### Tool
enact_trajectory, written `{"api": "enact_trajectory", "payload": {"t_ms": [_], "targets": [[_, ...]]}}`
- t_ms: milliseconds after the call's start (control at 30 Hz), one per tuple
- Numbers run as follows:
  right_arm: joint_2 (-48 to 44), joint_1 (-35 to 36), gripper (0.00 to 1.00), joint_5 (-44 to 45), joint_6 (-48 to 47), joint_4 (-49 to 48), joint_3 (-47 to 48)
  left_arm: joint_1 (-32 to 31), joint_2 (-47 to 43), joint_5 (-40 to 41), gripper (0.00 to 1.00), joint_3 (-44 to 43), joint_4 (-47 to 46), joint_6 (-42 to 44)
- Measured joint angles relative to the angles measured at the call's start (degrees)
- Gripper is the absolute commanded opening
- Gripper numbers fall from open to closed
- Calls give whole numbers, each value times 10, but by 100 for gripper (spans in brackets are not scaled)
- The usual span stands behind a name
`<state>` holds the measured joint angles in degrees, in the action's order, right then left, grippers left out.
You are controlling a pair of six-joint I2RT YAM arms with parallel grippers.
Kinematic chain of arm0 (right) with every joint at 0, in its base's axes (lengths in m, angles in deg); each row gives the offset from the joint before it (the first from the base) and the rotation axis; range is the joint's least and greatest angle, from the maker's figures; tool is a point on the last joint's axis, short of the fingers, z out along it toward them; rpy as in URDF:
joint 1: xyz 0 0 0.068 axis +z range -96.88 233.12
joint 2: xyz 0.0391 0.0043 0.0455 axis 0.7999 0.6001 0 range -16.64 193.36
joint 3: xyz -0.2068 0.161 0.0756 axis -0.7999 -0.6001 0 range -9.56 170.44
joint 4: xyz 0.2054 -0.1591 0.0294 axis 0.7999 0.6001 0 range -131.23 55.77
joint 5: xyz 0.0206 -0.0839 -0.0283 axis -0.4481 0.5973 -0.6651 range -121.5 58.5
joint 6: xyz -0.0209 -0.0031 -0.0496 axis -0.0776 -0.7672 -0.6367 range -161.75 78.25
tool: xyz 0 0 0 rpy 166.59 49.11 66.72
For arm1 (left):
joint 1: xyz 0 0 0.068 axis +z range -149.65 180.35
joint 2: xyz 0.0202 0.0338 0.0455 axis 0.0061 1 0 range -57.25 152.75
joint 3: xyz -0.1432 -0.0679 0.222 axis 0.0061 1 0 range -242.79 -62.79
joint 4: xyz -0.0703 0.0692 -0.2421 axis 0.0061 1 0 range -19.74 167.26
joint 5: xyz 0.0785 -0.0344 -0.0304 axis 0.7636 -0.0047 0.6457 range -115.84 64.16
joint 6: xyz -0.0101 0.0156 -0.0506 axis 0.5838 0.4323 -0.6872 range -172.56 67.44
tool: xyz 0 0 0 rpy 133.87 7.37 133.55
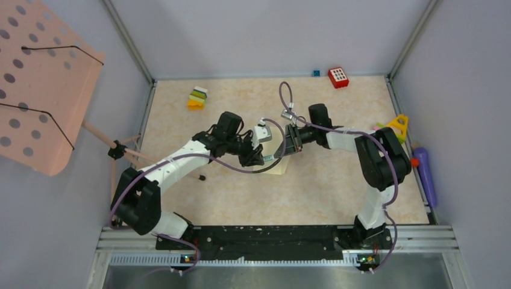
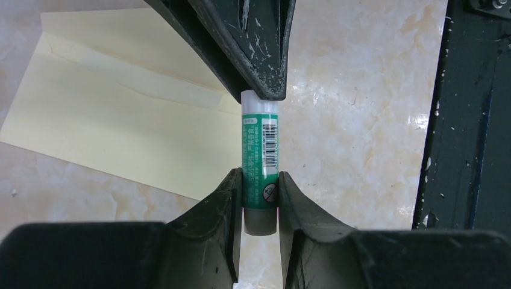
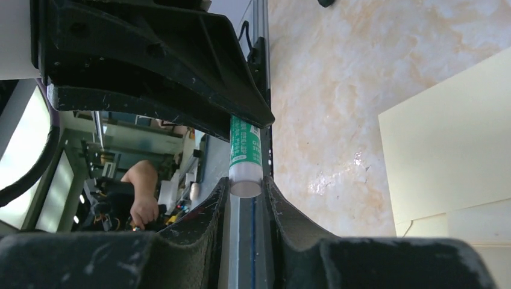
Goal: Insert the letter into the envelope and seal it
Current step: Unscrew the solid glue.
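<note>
The envelope, pale yellow and rectangular, is being shown lying flat on the beige marbled tabletop near its middle, with a lighter strip crossing it beside a fold line. Most of it is being hidden in the top view by the two grippers meeting just above it. A glue stick with a green label and barcode is being held above the envelope. Its labelled body is being clamped by the left gripper, and its whitish cap end is being pinched by the right gripper. Farther out, a red block with white dots and a yellow-green stack are being kept near the far edge, with a purple object at the right rim.
</note>
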<state>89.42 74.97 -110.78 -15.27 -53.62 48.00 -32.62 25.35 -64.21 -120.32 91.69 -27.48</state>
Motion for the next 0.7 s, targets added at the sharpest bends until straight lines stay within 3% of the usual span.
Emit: {"api": "enact_trajectory", "payload": {"t_ms": [133, 333, 700], "targets": [[0, -4, 33, -9, -50, 78, 24, -3, 0, -2, 0, 0, -5, -1], [-53, -13, 48, 34, -329, 285, 70, -1, 1, -46, 0, -1, -8, 0], [-301, -14, 47, 52, -632, 182, -170, -1, 90, -215, 0, -65, 93, 37]]}}
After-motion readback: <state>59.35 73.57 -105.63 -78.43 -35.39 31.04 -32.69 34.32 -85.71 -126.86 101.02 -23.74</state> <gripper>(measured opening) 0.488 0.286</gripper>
